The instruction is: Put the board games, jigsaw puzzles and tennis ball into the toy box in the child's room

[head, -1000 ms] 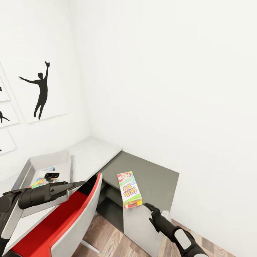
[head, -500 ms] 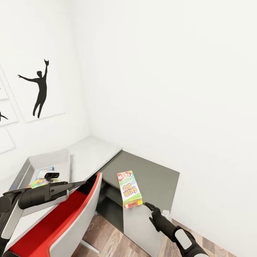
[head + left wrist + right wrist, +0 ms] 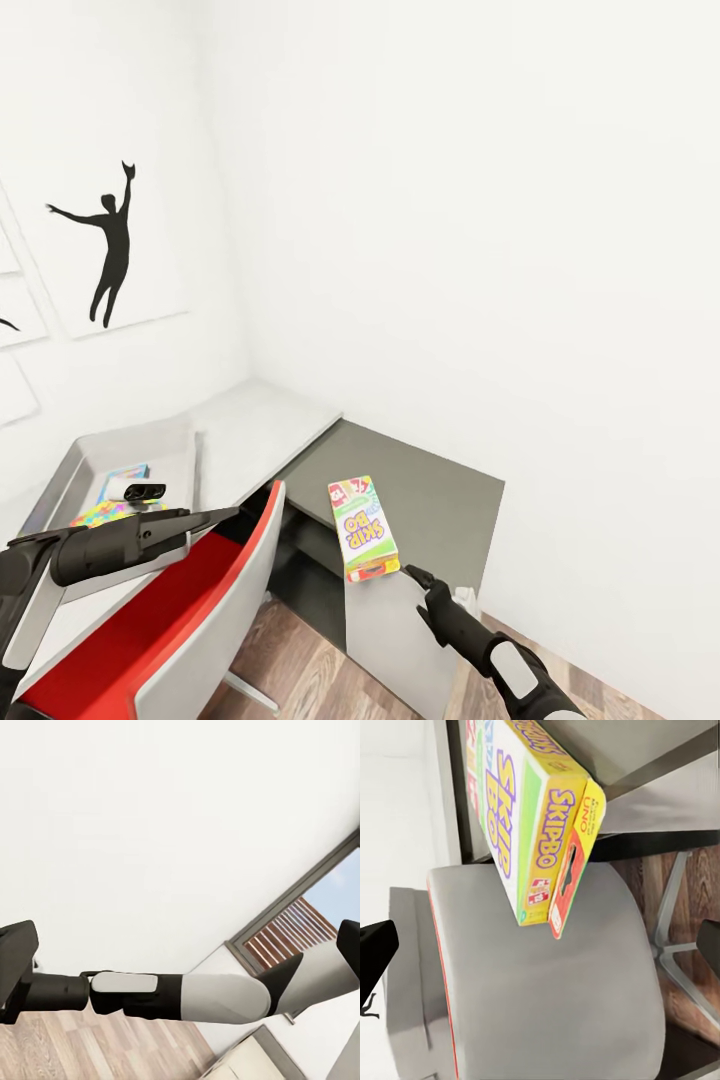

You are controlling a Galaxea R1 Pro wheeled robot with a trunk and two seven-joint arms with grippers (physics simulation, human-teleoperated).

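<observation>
The SKIP BO board game (image 3: pixel 362 528) lies at the near edge of the table's lower dark grey section (image 3: pixel 435 490). My right gripper (image 3: pixel 405 573) is open beside its lower corner. In the right wrist view the box (image 3: pixel 529 817) slants away, and the fingers (image 3: pixel 376 956) sit at the picture's edges. The toy box (image 3: pixel 120 438) stands on the light grey table top (image 3: pixel 265 425) at the left, with multicoloured jigsaw puzzles (image 3: pixel 112 495) lying inside. My left gripper (image 3: pixel 225 516) reaches out level over the chair, just short of the bin, open and holding nothing.
A chair (image 3: pixel 215 610) with a red seat and grey back stands between me and the table, to the left of the box. White walls close the corner behind. Silhouette prints (image 3: pixel 110 245) hang at the left. Wood floor (image 3: pixel 300 670) shows below.
The view has drifted slightly, so the wall print and bin sit a little higher and further left. Both arms and the box keep their places.
</observation>
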